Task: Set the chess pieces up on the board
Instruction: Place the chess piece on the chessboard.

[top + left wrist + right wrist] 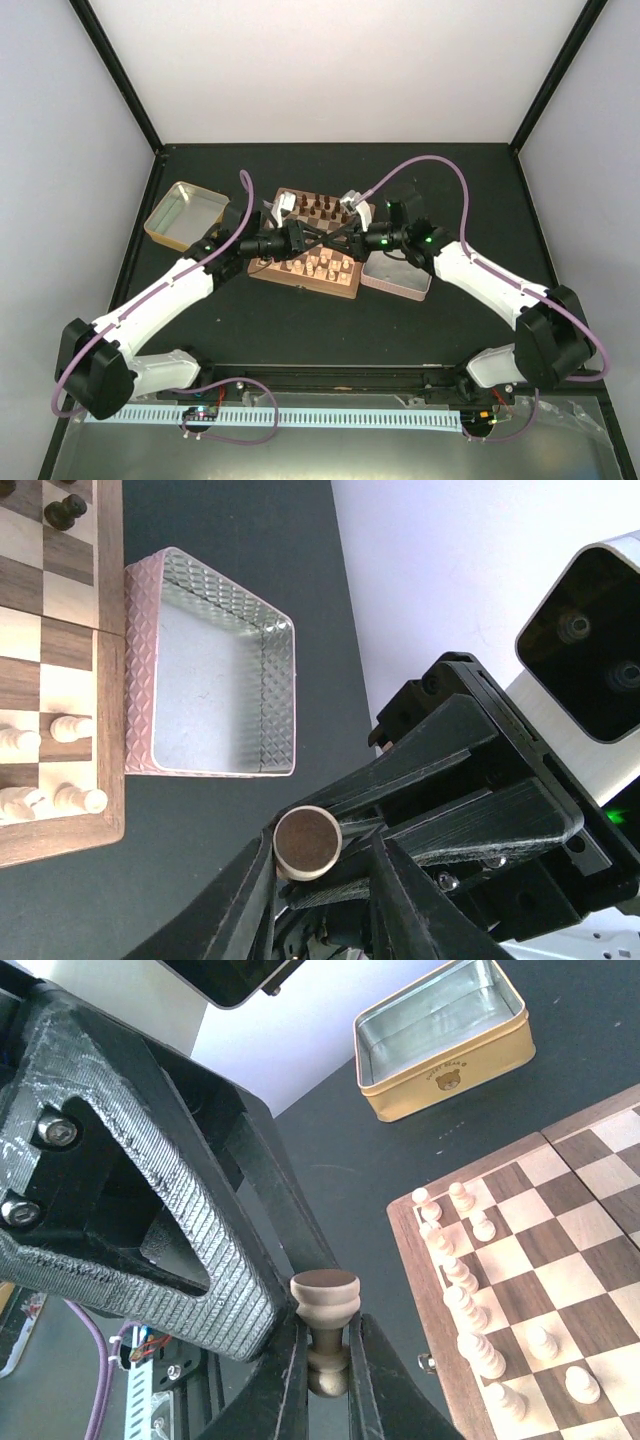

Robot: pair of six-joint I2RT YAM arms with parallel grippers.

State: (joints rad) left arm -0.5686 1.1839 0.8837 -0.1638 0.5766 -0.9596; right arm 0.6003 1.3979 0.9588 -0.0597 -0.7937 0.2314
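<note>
A light tan chess piece (324, 1298), a pawn with a brown felt base (307, 843), is held upside down above the board (300, 284). My right gripper (328, 1338) is shut on its neck. My left gripper (325, 852) meets it nose to nose, and its jaws stand apart around the pawn's base. One left finger touches the base. In the top view the left gripper (303, 240) and the right gripper (346, 239) cross over the board's middle. Several light chessmen (462, 1282) stand in rows along the board's near side (320, 265).
Dark chessmen (320, 210) stand along the board's far side. A yellow tin (185, 215) lies left of the board and shows in the right wrist view (445, 1045). A pink tin (397, 278) lies right of the board, with its rim in the left wrist view (280, 700).
</note>
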